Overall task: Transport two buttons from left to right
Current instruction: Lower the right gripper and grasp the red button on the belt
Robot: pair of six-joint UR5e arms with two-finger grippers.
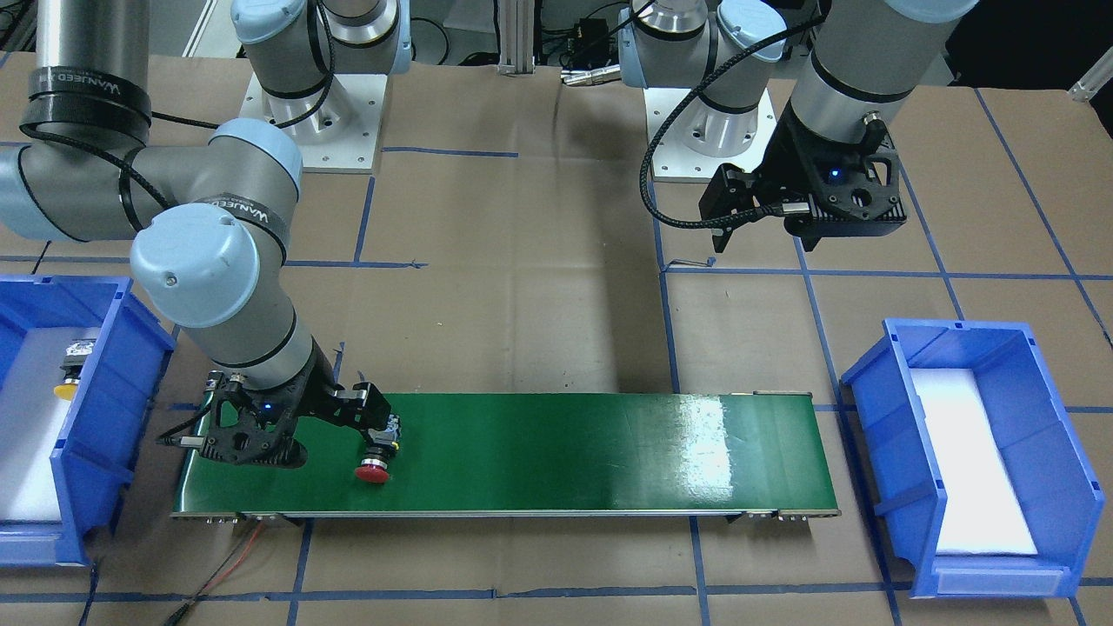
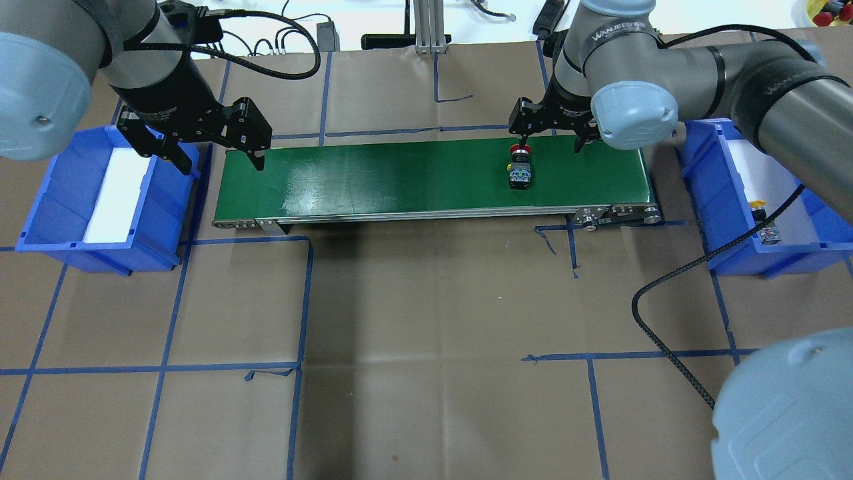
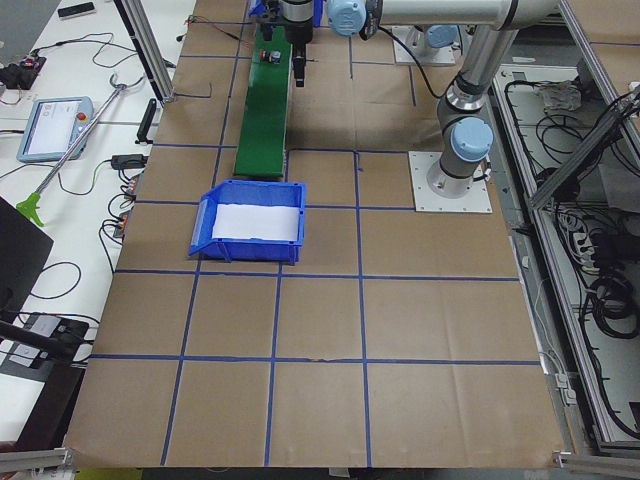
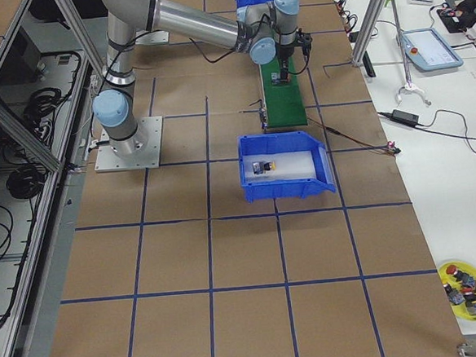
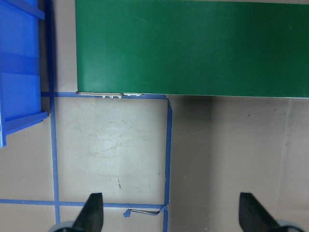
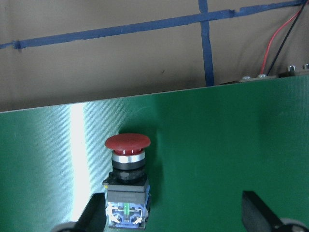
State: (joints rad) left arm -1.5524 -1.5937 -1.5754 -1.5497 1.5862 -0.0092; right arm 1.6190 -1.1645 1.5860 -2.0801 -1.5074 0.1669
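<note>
Right gripper (image 6: 173,205) hangs over the green belt (image 6: 227,145) with jaws spread wide, grasping nothing. The red button (image 6: 126,180) lies on its side between them, close to the finger at 7 o'clock, its cap toward 12. Seen from overhead, the yellow button (image 2: 756,205) rests in the blue bin (image 2: 700,193) at the belt's 3 o'clock, so I judge the task half done: red awaits pick-up and drop. Left gripper (image 5: 172,211) hovers released above the surface (image 5: 111,145) off the belt's 9 o'clock end.

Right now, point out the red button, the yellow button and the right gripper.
red button (image 6: 127,141): right wrist view, on its red cap.
yellow button (image 1: 63,390): front-facing view, on its yellow cap.
right gripper (image 6: 173,199): right wrist view, midway between its open fingertips.
</note>
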